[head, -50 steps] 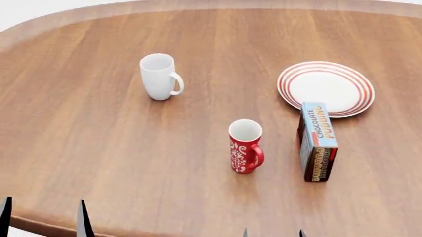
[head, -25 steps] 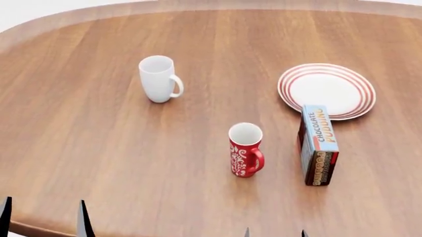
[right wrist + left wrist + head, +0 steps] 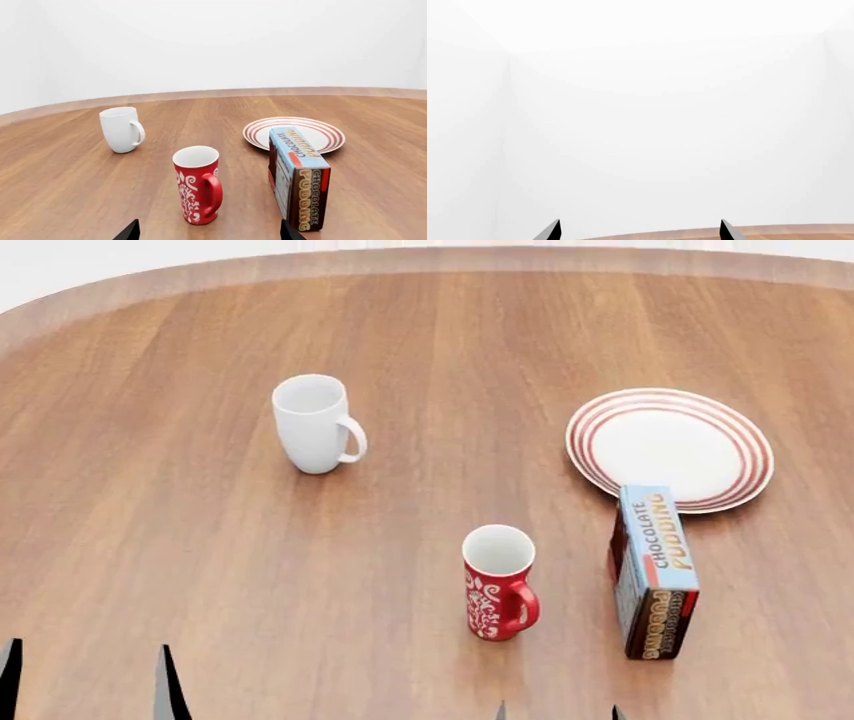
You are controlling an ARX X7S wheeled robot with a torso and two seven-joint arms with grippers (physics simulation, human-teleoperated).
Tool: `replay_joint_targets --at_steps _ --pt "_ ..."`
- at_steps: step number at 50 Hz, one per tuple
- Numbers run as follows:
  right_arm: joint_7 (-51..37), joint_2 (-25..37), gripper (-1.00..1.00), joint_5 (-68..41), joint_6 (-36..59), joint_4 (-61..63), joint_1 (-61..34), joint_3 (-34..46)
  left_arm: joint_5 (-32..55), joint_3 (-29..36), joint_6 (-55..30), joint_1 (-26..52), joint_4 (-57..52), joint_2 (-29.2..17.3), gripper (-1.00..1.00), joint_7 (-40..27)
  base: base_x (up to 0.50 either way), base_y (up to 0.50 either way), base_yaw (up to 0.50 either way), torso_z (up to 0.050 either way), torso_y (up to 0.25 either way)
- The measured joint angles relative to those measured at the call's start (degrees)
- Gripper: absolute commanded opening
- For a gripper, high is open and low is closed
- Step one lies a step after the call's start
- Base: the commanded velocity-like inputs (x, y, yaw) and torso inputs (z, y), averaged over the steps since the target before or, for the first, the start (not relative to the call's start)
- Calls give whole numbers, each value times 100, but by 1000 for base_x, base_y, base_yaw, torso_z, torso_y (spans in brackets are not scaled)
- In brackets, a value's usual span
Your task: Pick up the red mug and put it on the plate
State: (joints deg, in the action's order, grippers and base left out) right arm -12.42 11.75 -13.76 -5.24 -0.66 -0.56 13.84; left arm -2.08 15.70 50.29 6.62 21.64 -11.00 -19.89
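The red mug [image 3: 499, 582] stands upright on the wooden table [image 3: 160, 540], handle turned toward the robot's right, with a chocolate pudding box [image 3: 654, 572] standing just beside it on that side and the plate [image 3: 669, 450] lying beyond the box's far end, close to or touching it. A plain white mug [image 3: 312, 423] sits well apart, farther back on the left. The right gripper [image 3: 208, 231] sits low and short of the red mug with its fingertips spread wide and nothing between them, and the left gripper [image 3: 639, 232] is likewise parted and empty, aimed at a blank white wall above the table edge.
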Motion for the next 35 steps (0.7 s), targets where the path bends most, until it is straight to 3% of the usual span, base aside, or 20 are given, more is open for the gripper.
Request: replay_joint_targets --at_steps 35 --pt "-58 63 100 -69 -54 -44 -28 87 33 104 35 26 19 -60 100 -91 181 0 0 0 0"
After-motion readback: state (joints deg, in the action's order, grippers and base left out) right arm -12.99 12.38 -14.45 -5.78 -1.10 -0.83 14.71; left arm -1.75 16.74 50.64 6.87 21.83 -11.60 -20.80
